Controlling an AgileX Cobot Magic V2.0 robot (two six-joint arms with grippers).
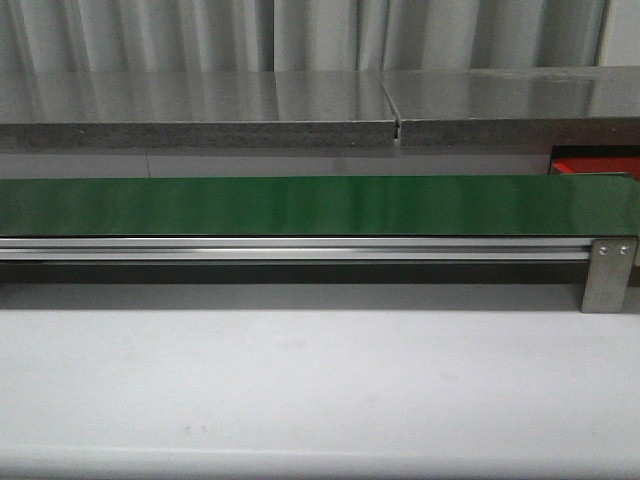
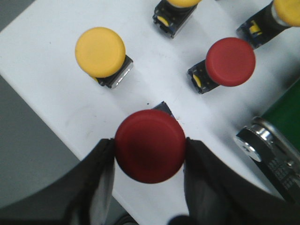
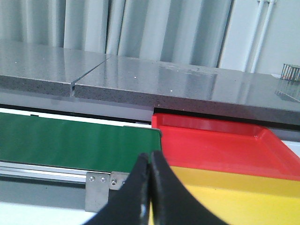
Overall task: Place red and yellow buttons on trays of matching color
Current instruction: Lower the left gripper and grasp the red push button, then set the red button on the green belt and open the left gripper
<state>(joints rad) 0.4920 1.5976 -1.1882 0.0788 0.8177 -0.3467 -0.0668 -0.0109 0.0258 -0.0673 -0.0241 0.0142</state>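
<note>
In the left wrist view my left gripper (image 2: 150,146) is shut on a red button (image 2: 150,140), a dark finger pressing each side of its round cap. I cannot tell whether the button is off the white surface (image 2: 56,70) below. On that surface stand a yellow button (image 2: 100,51) and a second red button (image 2: 230,62), both apart from the held one. In the right wrist view my right gripper (image 3: 151,157) is shut on nothing, above the near edge of the yellow tray (image 3: 234,197). The red tray (image 3: 220,145) lies just beyond the yellow one. Neither gripper shows in the front view.
A long green belt (image 1: 320,205) on an aluminium rail (image 1: 300,248) crosses the front view, with a corner of the red tray (image 1: 595,165) past its right end. More yellow buttons (image 2: 287,11) sit at the far edge of the white surface. A grey counter (image 3: 140,79) runs behind the belt.
</note>
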